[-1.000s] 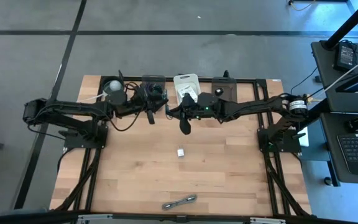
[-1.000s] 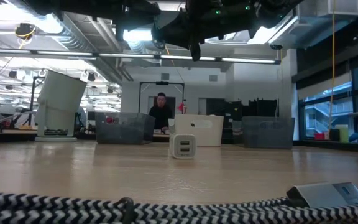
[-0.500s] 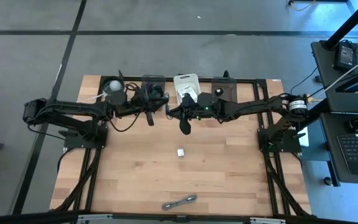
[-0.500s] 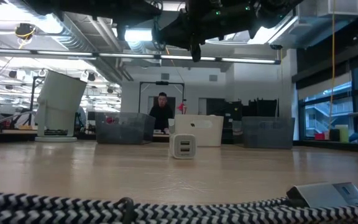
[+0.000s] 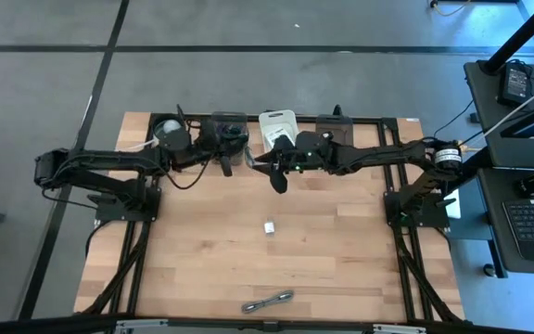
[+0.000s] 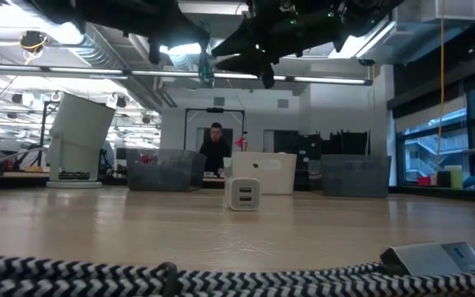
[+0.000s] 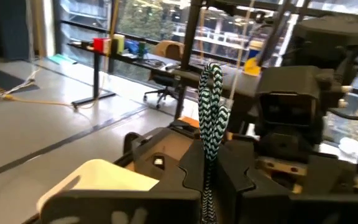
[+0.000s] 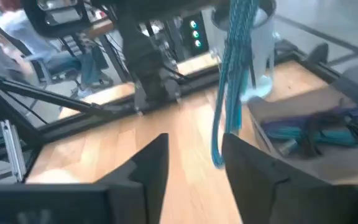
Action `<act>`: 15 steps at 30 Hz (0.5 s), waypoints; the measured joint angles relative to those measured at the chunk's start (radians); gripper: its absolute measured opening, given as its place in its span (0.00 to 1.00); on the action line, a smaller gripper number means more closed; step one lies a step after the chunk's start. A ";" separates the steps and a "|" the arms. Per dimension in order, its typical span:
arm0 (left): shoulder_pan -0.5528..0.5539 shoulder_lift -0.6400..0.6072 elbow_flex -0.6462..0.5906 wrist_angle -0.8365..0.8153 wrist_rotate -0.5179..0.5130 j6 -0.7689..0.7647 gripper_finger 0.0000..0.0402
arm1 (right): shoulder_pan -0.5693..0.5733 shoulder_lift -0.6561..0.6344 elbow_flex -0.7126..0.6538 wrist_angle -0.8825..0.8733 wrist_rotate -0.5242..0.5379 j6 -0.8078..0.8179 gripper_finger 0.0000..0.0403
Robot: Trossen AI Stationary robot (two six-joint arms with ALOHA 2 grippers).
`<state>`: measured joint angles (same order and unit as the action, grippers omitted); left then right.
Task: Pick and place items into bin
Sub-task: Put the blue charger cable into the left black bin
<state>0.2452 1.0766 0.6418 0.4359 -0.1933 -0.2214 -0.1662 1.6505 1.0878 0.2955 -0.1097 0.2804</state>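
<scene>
A teal-and-black braided cable (image 7: 211, 106), folded into a thin bundle, hangs high above the table near the far edge. My left gripper (image 5: 239, 158) points level toward the table's right and is shut on it. My right gripper (image 8: 194, 171) faces it from the right and stands open. The cable (image 8: 229, 93) hangs just beyond its fingertips, touching neither. A dark bin (image 8: 316, 134) with teal cables inside lies below, at the far edge. A white cube charger (image 5: 270, 226) rests mid-table. A striped cable (image 5: 267, 301) lies near the front edge. My left gripper pinches the folded cable's middle stretch (image 7: 207, 163) between its two fingers, coming at it level from the table's left, the fingers across the strands. A looped end (image 7: 213, 73) stands above the fingers and the rest hangs below, clear of the table.
Along the far edge stand a pale cup with a ball (image 5: 168, 133), a dark bin (image 5: 230, 128), a white bin (image 5: 278, 123) and another dark bin (image 5: 334, 130). A black frame borders the table. In the low view a person sits in the room beyond.
My right gripper has opened and let go of the braided cable, which stays up in my left gripper's hold.
</scene>
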 joint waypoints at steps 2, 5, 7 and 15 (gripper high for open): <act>0.022 -0.004 0.000 -0.012 0.001 0.000 0.01 | -0.016 -0.020 0.000 -0.067 0.000 0.002 0.42; 0.072 -0.010 0.020 -0.108 -0.003 -0.028 0.01 | -0.043 -0.055 0.000 -0.185 0.002 0.002 0.47; 0.110 -0.010 0.065 -0.241 -0.022 -0.055 0.01 | -0.060 -0.073 0.000 -0.264 0.003 0.003 0.48; 0.265 0.074 0.267 -0.654 -0.103 -0.112 0.01 | -0.090 -0.091 0.000 -0.444 0.003 0.032 0.46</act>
<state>0.5104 1.1510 0.9088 -0.2180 -0.2965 -0.3331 -0.2562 1.5597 1.0878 -0.1488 -0.1062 0.3121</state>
